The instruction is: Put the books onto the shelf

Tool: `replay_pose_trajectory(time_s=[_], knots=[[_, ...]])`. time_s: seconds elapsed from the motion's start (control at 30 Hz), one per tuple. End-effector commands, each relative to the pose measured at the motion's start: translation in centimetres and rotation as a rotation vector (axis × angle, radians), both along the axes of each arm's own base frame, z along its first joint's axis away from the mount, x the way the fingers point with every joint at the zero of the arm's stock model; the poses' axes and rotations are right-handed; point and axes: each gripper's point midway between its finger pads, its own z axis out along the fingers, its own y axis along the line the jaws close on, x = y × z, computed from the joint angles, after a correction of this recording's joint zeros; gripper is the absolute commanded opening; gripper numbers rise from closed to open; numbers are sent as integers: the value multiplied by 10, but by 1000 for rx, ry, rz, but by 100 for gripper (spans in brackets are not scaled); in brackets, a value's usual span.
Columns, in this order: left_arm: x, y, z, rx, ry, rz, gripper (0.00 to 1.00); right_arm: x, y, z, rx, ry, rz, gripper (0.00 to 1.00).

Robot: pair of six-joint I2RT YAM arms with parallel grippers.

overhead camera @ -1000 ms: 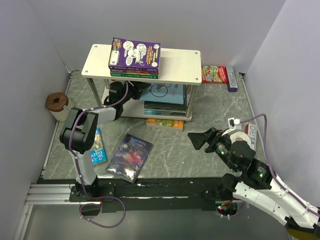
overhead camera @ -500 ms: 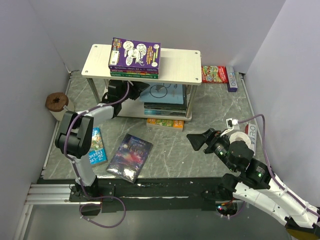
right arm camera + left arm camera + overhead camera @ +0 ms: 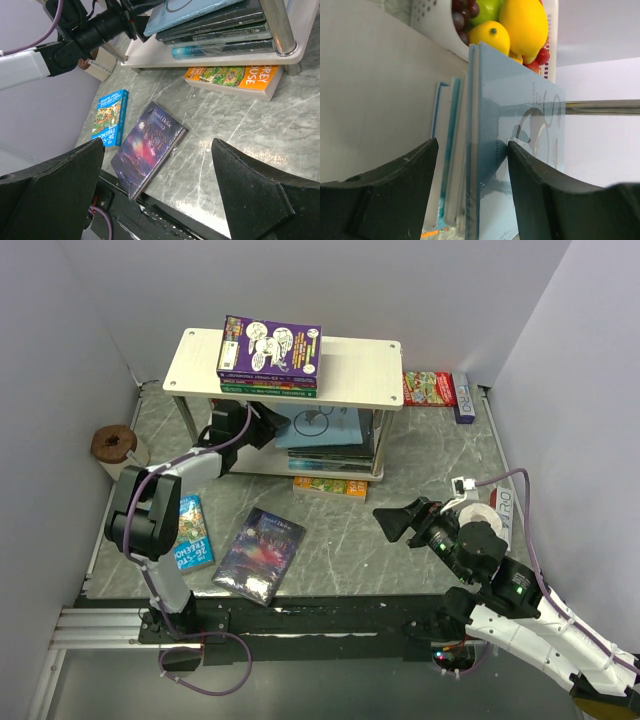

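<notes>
Straight ahead — blue book [image 3: 520, 100] (left pincer [image 3: 472, 145])

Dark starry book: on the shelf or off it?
Off. The dark starry book lies flat on the table, in front of the shelf and apart from it.

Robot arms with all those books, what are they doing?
They're putting books onto the shelf. The left hand is reached in under the top board, fingers apart around the edge of the light blue book on top of the lower pile. The right hand hangs open above the table, holding nothing. A purple book tops the upper pile. Not yet shelved: a dark starry book, a blue book and an orange book by the shelf's foot.
</notes>
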Motion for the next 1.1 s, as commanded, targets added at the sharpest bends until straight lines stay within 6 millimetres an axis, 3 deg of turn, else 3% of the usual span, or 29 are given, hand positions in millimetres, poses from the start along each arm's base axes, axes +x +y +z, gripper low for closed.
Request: replay_pose_trajectory(time_s=[0.0, 0.43, 0.5, 0.63, 0.73, 1.07], knots=[[-5, 19, 9, 30, -10, 44, 63, 2, 1, 6, 21, -3, -6, 95], [-6, 7, 44, -3, -111, -29, 61, 2, 4, 0, 19, 13, -1, 95], [-8, 0, 43, -9, -119, -69, 56, 2, 4, 0, 16, 13, 0, 95], [-14, -13, 45, -17, -138, -122, 36, 2, 4, 0, 19, 10, 0, 95], [-20, -21, 45, -28, -144, -154, 29, 3, 4, -1, 15, 12, -2, 95], [-29, -32, 58, -47, -183, -232, 15, 2, 6, -7, 15, 22, 6, 95]])
